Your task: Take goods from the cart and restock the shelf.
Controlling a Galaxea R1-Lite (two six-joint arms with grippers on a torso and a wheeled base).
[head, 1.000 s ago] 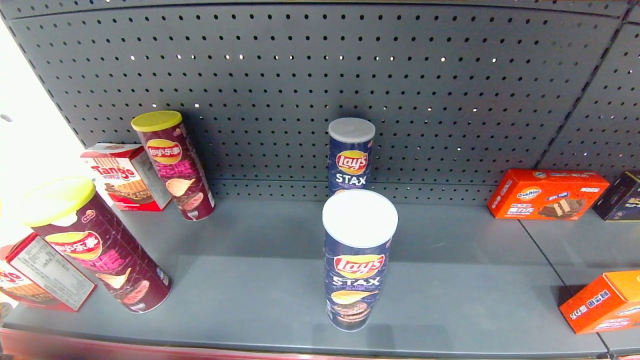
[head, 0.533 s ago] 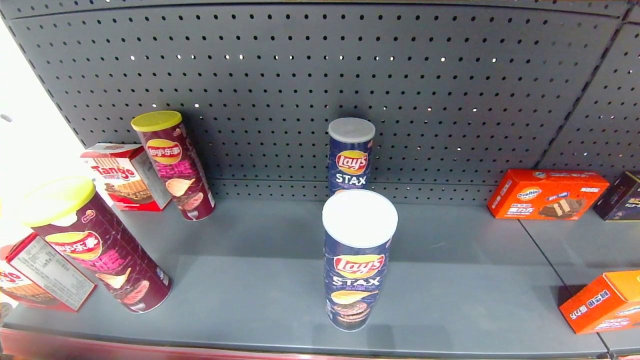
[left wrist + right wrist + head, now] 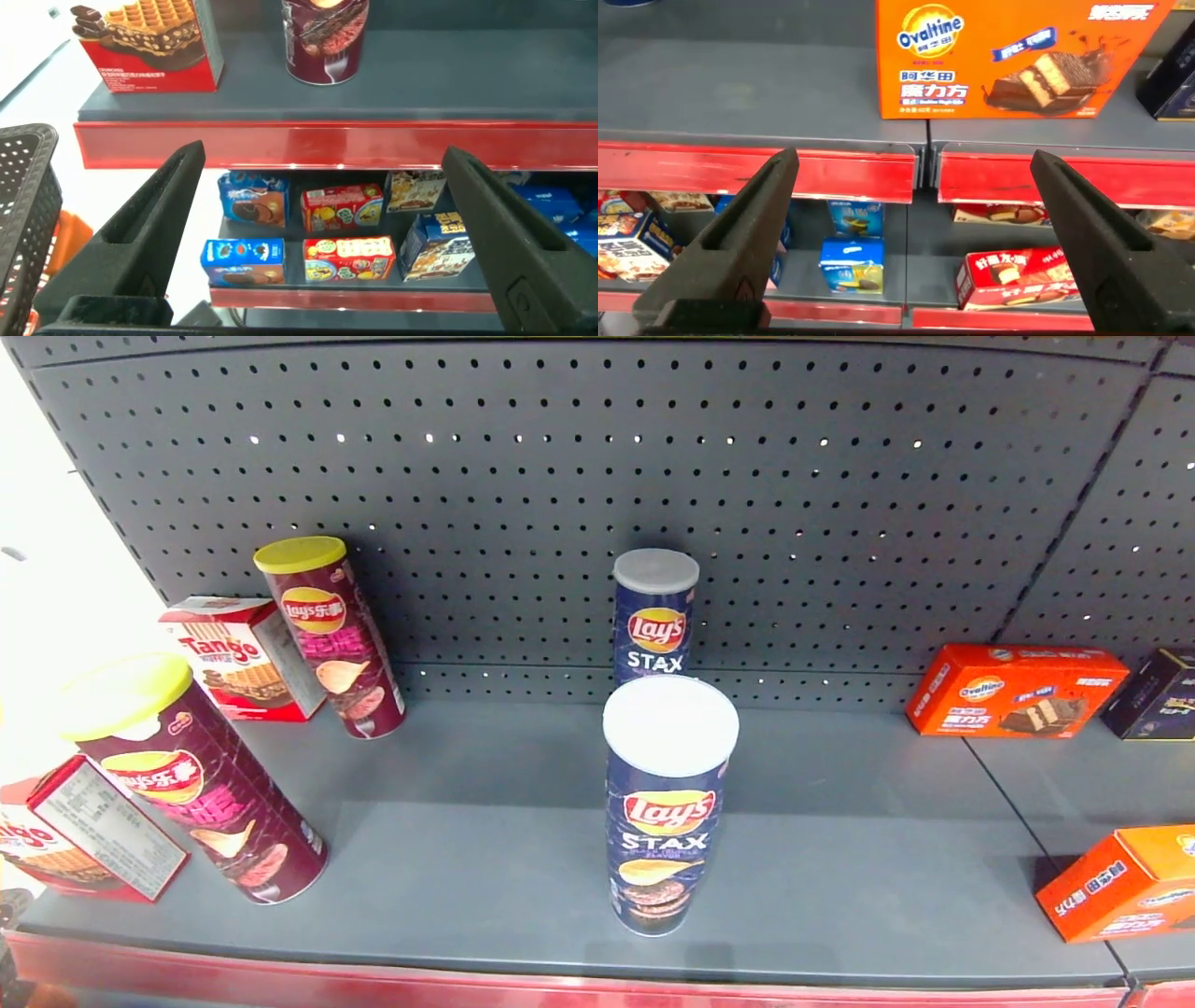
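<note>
Two blue chip cans stand upright mid-shelf, one at the front (image 3: 667,803) and one at the back (image 3: 655,616). Two maroon cans with yellow lids (image 3: 191,784) (image 3: 331,635) stand at the left beside wafer boxes (image 3: 243,658) (image 3: 84,845). Orange boxes (image 3: 1013,691) (image 3: 1116,882) lie at the right. My left gripper (image 3: 322,154) is open and holds nothing, in front of the shelf's red edge (image 3: 327,147), below a maroon can (image 3: 325,37) and a wafer box (image 3: 149,42). My right gripper (image 3: 915,159) is open too, facing an orange box (image 3: 1008,56).
A black mesh cart basket (image 3: 23,215) stands beside the left gripper. Lower shelves hold small snack boxes (image 3: 341,229) (image 3: 854,261). A dark box (image 3: 1153,707) sits at the far right. Bare grey shelf (image 3: 840,859) lies on both sides of the blue cans.
The whole head picture has shifted slightly, so the camera moved. The goods on the shelf stand where they did.
</note>
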